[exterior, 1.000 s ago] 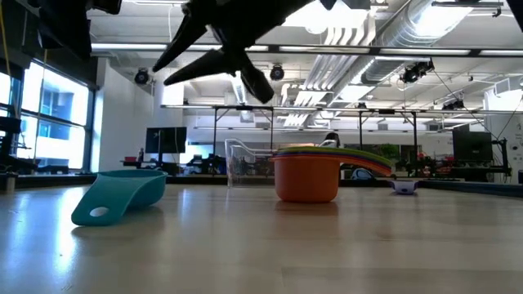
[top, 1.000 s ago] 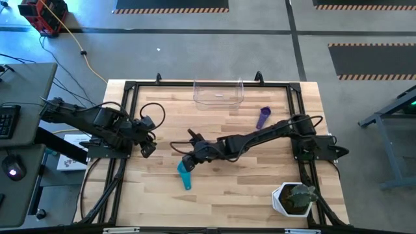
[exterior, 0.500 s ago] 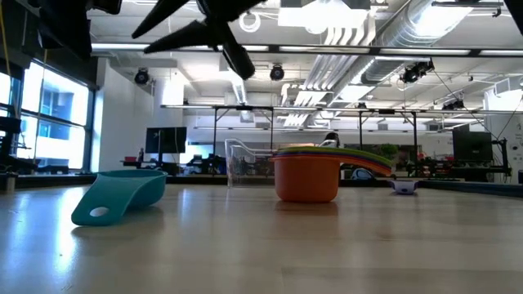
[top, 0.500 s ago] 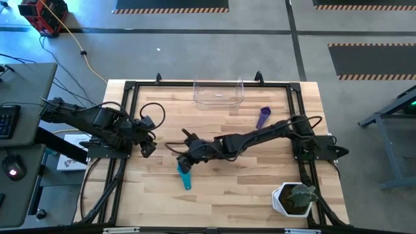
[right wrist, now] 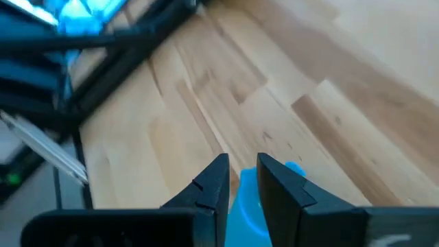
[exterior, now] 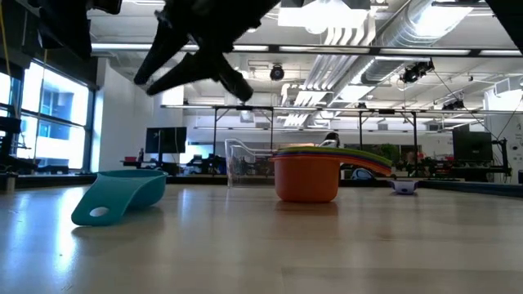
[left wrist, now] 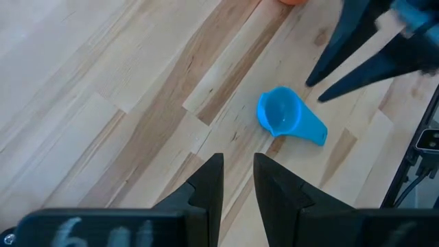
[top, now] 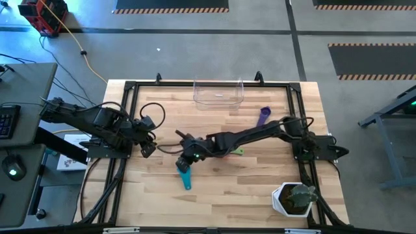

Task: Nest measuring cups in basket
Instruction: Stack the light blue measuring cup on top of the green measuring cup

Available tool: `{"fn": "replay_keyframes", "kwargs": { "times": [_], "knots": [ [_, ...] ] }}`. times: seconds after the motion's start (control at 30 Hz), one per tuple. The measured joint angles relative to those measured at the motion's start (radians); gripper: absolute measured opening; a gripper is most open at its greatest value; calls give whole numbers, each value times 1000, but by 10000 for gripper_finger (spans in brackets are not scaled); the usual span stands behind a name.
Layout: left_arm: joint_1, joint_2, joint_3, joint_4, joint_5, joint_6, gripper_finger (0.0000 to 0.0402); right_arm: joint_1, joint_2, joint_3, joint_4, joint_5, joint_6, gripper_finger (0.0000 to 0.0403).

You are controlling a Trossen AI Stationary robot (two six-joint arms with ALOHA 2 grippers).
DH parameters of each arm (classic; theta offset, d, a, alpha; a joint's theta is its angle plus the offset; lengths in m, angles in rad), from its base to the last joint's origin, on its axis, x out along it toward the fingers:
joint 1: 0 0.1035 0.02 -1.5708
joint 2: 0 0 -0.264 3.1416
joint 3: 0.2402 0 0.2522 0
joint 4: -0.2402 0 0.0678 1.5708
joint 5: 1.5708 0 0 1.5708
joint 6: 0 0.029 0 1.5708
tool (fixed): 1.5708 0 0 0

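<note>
Near the middle of the wooden table, the teal measuring cup lies open side up, handle toward the front edge, alone and well apart from the basket at the table's far edge. A nested stack of cups, orange outermost with coloured handles fanned over its rim, stands on the tabletop in the low view; the high view shows only its green handle beside the right arm. The purple cup sits apart, to the right of both stack and basket. The basket appears empty.

Directly above the teal cup hangs the right gripper, fingers a narrow gap apart and holding nothing; its wrist camera shows the cup's blue-green rim just beyond the fingertips. The left gripper waits at the table's left edge, its fingers nearly closed, also empty.

Judging by this, the pickup of the teal cup is in hand. The next move likely calls for descending and closing on its rim or handle before carrying it to the others.
</note>
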Motion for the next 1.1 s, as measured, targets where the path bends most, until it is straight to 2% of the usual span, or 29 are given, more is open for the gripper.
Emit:
{"fn": "replay_keyframes", "kwargs": {
  "times": [0.2, 0.4, 0.57, 0.77, 1.1],
  "knots": [
    [0, 0, 0, 0, 0, 0, 71, 0, 51, -1, 29, -56, -36, 67],
    [0, 0, 0, 0, 0, 0, 71, 0, 61, -1, 28, -62, -60, 69],
    [0, 0, 0, 1, 0, 0, 71, -2, 61, -2, 21, -62, -105, 99],
    [0, 0, 0, 0, 0, 0, 71, -10, 61, -2, 29, -40, -304, 130],
    [0, 0, 0, 1, 0, -18, 71, -37, 61, -2, -11, -36, -390, 131]
  ]
}}
